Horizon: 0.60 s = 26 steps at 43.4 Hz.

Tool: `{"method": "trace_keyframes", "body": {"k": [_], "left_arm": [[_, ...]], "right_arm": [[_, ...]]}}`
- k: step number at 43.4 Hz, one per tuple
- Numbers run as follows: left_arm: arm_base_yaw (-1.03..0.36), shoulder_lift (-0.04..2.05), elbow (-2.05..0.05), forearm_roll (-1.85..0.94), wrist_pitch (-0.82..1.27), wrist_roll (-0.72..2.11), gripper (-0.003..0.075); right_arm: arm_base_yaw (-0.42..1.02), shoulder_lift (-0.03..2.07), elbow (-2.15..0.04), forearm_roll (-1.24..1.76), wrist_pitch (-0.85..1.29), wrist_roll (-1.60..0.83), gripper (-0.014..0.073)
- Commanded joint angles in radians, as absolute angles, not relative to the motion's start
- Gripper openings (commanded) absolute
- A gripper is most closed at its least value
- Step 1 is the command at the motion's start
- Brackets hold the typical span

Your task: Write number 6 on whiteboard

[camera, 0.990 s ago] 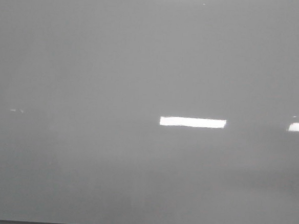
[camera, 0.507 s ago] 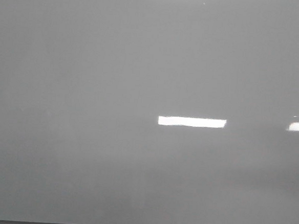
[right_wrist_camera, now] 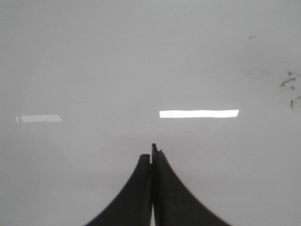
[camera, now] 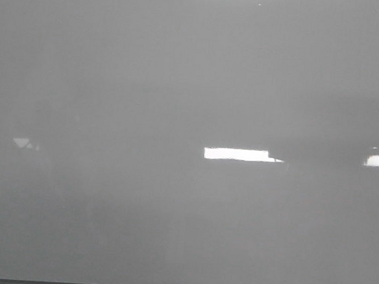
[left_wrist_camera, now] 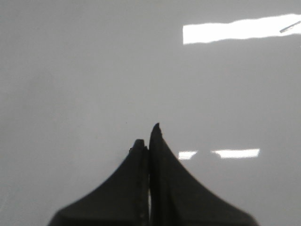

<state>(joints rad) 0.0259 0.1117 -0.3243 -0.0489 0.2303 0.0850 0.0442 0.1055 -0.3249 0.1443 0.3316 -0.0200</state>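
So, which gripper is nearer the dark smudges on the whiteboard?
Right, likely: the smudges lie ahead of the right gripper, apart from it; the left gripper's view shows none.

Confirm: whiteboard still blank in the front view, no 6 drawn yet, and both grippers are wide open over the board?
Not quite. The whiteboard is blank in the front view, with no 6 on it. But the left gripper and the right gripper are shut, not open: each wrist view shows its fingers pressed together over the board, with nothing visible between them.
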Motion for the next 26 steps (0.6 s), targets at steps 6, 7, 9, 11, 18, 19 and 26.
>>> {"method": "trace_keyframes", "body": {"k": [6,7,9,11,18,19,26], "left_arm": [[0.029,0.252,-0.437,-0.050,0.251,0.074,-0.0020],[0.029,0.256,-0.437,-0.050,0.248,0.074,-0.0020],[0.029,0.258,-0.437,-0.050,0.248,0.074,-0.0019],[0.029,0.258,-0.437,-0.050,0.248,0.074,-0.0011],[0.029,0.258,-0.437,-0.052,0.250,0.074,0.0255],[0.029,0.258,-0.437,-0.052,0.252,0.074,0.0315],[0.029,0.258,-0.428,-0.052,0.247,0.074,0.0613]], "right_arm": [[0.040,0.274,-0.449,0.136,0.260,-0.021,-0.0064],[0.040,0.280,-0.450,0.136,0.253,-0.021,-0.0064],[0.040,0.285,-0.450,0.136,0.250,-0.021,-0.0057],[0.040,0.285,-0.450,0.136,0.250,-0.021,-0.0027],[0.040,0.285,-0.449,0.136,0.250,-0.021,0.0251],[0.040,0.285,-0.449,0.136,0.250,-0.021,0.0299],[0.040,0.285,-0.449,0.136,0.250,-0.021,0.0521]]}}
